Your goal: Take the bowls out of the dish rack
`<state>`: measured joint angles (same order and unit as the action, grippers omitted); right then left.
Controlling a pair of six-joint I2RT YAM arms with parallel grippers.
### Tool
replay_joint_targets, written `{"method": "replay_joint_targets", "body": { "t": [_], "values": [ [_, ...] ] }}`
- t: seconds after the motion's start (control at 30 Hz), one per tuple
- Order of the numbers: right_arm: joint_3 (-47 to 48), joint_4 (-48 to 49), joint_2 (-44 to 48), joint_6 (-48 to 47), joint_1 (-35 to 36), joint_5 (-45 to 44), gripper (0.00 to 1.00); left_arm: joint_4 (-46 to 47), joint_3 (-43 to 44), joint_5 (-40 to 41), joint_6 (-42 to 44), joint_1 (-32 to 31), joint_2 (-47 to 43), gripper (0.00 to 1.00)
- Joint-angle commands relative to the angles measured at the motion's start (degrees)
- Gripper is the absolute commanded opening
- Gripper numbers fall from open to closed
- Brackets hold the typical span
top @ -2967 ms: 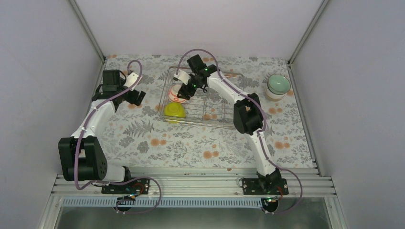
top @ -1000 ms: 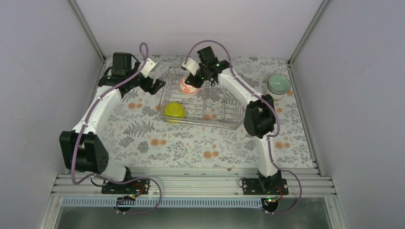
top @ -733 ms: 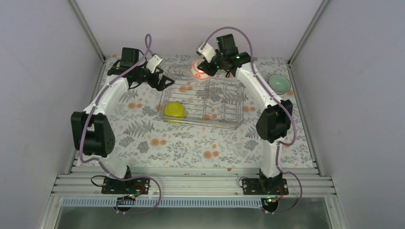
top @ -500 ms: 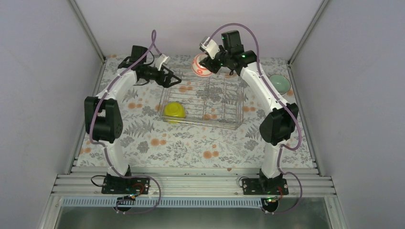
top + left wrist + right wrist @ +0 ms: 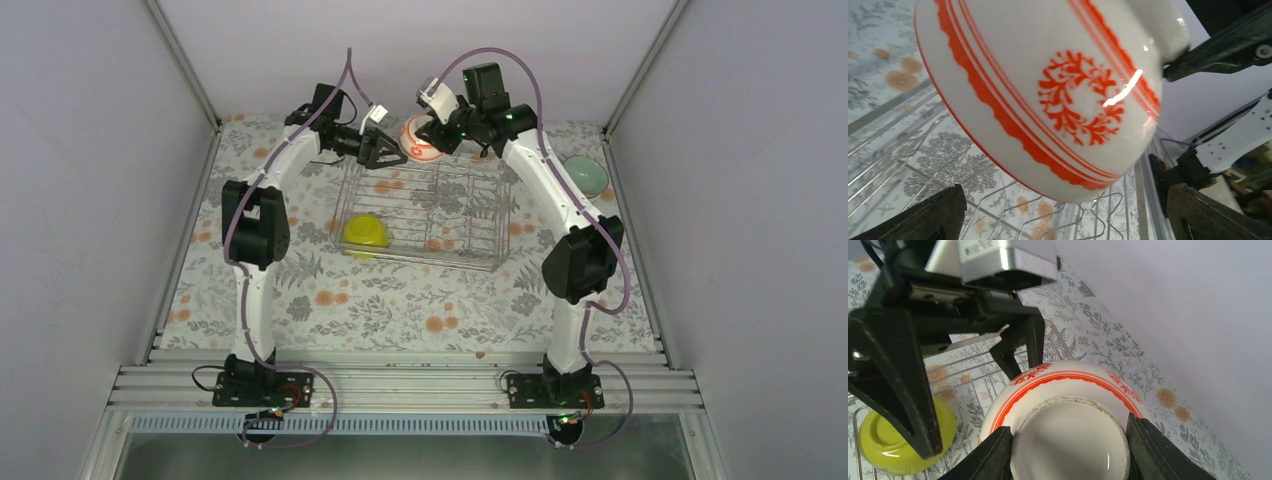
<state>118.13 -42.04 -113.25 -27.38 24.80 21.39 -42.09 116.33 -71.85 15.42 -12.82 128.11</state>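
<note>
My right gripper (image 5: 436,132) is shut on the foot ring of a white bowl with red trim (image 5: 417,140), held upside down in the air above the wire dish rack's (image 5: 455,215) far edge. The same bowl (image 5: 1068,405) fills the right wrist view between the two fingers (image 5: 993,452). My left gripper (image 5: 385,148) is open just left of the bowl, its fingers pointing at it; the bowl (image 5: 1048,90) fills the left wrist view, above the tips. A yellow-green bowl (image 5: 365,232) lies upside down in the rack's near left corner.
A pale green bowl (image 5: 584,176) stands on a white bowl at the far right, outside the rack. The booth's back wall is close behind both grippers. The rack's wire tines (image 5: 1058,210) lie below the held bowl.
The right gripper lifted the white and red bowl out of the rack and carried it up and back. The left arm swung from the far left across to the bowl.
</note>
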Motion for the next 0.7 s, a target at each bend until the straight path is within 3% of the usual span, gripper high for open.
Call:
{"method": "replay_joint_targets", "body": {
  "t": [0.0,0.3,0.47,0.53,0.67],
  "values": [
    [3.8,2.0,-1.8,0.8,0.4,2.5,0.04,-6.8,6.3,-7.6,2.0,-0.2,4.2,1.00],
    [2.5,2.5,-3.2,1.0,0.4,3.9,0.04,-8.9,11.4,-12.0,3.2,-0.1,4.7,1.00],
    [1.5,3.2,-3.2,1.2,0.4,4.2,0.04,-3.9,8.6,-12.0,-0.4,-0.1,1.6,0.99],
    [0.8,3.7,-3.1,1.3,0.4,4.8,0.04,-2.1,7.1,-12.1,-0.9,-0.1,0.5,0.92],
    [-0.4,3.7,-3.6,1.7,0.4,6.6,0.04,-2.2,6.8,-12.5,-1.0,-0.1,-0.4,0.65]
  ]
}}
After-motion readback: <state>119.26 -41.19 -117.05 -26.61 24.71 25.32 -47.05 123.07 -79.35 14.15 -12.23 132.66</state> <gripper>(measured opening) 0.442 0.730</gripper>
